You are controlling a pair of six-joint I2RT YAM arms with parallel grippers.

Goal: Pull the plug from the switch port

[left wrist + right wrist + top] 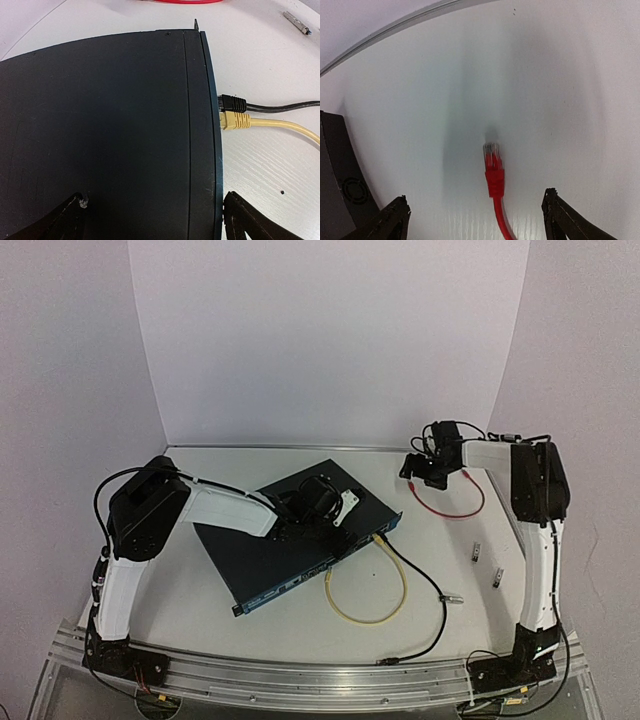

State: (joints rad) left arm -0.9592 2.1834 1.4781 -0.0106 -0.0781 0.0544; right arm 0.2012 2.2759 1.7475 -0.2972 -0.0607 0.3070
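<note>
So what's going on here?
The left gripper hangs open over the switch, one finger above its top and one past its front edge. The right gripper is open above the table, with a red plug lying loose between its fingers. A black plug and a yellow plug sit in the switch's ports.

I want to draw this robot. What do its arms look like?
The left arm and right arm have white shells, chunky black joints and thin black cables. The left tool and right tool each end in two dark pointed fingers.
</note>
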